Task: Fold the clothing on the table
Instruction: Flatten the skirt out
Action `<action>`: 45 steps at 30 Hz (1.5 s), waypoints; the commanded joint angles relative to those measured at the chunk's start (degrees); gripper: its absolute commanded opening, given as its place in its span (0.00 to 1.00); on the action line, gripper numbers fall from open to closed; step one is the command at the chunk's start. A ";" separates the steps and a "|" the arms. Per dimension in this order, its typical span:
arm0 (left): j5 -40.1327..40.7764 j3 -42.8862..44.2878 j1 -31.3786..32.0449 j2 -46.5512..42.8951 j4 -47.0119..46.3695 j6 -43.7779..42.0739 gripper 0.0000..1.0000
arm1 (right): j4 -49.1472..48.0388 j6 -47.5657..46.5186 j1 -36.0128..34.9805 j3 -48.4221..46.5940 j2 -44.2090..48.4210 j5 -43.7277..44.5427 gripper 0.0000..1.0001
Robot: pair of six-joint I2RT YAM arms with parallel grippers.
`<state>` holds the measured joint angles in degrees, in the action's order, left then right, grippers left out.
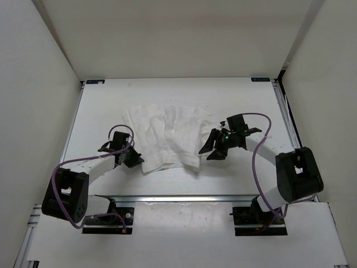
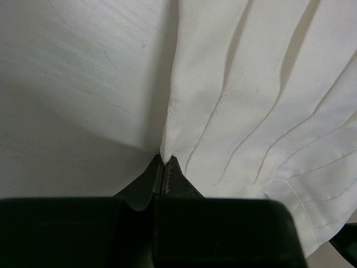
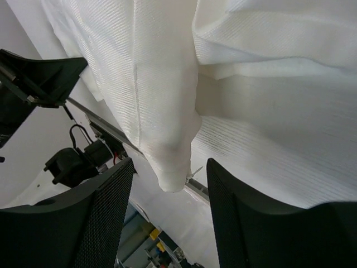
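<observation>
The left claw [image 1: 133, 158] is pinched together on the near left edge of the thin, wrinkled white fabric clothing [image 1: 167, 134]. The right claw [image 1: 212, 148] stands apart at the clothing's right edge, with a fabric corner just beyond its fingertips. The clothing lies spread across the middle of the matte white surface [image 1: 100, 106].

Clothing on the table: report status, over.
Left gripper shut on edge of thin white fabric clothing. Right gripper open, cloth corner just beyond its fingertips, ungripped. Clothing wrinkled, on matte white table. No obstacle seen.
</observation>
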<state>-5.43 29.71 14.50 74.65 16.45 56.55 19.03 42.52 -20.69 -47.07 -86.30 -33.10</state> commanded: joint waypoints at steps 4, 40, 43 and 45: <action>-0.01 -0.36 0.61 -2.32 1.57 -0.83 0.00 | -2.94 5.37 0.91 3.90 5.79 0.94 0.59; 0.51 -0.53 -0.44 -2.14 2.89 -2.15 0.00 | -21.39 5.73 -8.93 5.67 -13.01 3.66 0.38; 0.59 -0.10 -0.70 -2.40 2.98 -2.41 0.00 | -20.44 4.15 -9.11 4.62 -14.42 3.13 0.00; 0.95 -0.18 -0.88 -2.49 3.41 -2.59 0.00 | -19.11 2.58 -8.15 4.35 -12.41 4.45 0.00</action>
<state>-5.34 29.63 14.17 74.11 18.28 54.87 -0.78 48.75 -29.26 -41.36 -99.20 -32.05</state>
